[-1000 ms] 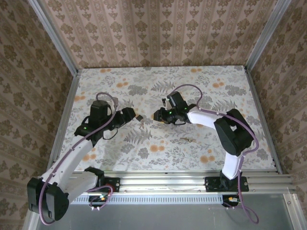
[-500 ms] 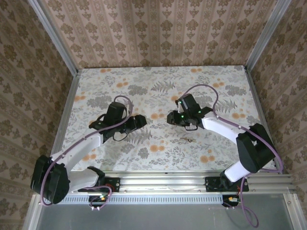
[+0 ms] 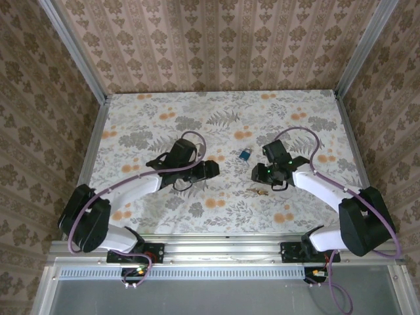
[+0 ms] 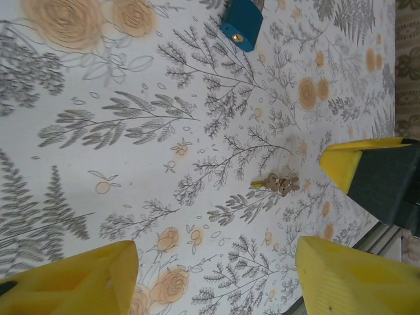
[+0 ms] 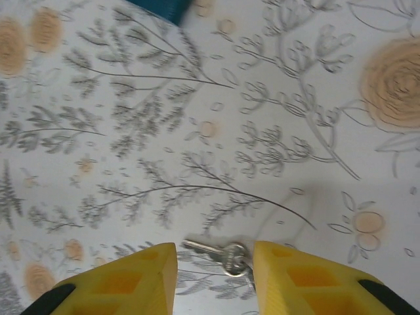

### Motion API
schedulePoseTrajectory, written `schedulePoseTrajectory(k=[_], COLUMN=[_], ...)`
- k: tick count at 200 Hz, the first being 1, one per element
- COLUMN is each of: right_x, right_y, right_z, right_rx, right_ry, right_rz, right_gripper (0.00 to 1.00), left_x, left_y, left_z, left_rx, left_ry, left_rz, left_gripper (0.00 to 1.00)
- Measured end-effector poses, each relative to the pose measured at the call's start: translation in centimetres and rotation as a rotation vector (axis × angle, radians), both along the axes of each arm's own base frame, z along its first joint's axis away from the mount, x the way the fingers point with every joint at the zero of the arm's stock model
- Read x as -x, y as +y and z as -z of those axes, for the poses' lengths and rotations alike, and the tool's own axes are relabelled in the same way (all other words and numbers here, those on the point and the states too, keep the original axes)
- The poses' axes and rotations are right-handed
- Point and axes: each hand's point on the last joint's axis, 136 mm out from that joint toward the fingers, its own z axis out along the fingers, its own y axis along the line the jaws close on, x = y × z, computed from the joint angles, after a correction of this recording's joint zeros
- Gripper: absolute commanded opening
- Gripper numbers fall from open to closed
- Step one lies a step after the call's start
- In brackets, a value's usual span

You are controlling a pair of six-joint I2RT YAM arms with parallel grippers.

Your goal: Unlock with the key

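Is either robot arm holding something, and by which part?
Nothing. Left gripper and right gripper are open; the key lies on the table between the right fingers.

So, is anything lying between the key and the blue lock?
No, that stretch is bare. In the left wrist view, flowery tablecloth runs from the key to the blue padlock with nothing on it.

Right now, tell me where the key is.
The key lies on the table right of centre in the top view, just near-side of the open right gripper, with the blue padlock farther back.
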Motion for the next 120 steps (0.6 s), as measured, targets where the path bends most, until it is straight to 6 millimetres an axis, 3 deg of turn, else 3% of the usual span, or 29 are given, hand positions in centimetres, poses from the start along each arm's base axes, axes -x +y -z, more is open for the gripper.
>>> schedulePoseTrajectory(k=[66,120], right_x=[0.7,1.2], right_y=[-0.7,-0.1], right_z=[3.4,4.5], right_rx=[-0.001,-0.029], right_ry=[0.079,0.116], right_rz=[0.008,-0.011], right_gripper=[0.35,0.31], left_x=[0.4,0.1], left_y=[-1.6,-1.9], left_z=[0.3,0.0], left_rx=[0.006,0.021], left_ry=[-0.003,-0.013], left_rz=[0.035,0.03], left_gripper=[0.65,0.64])
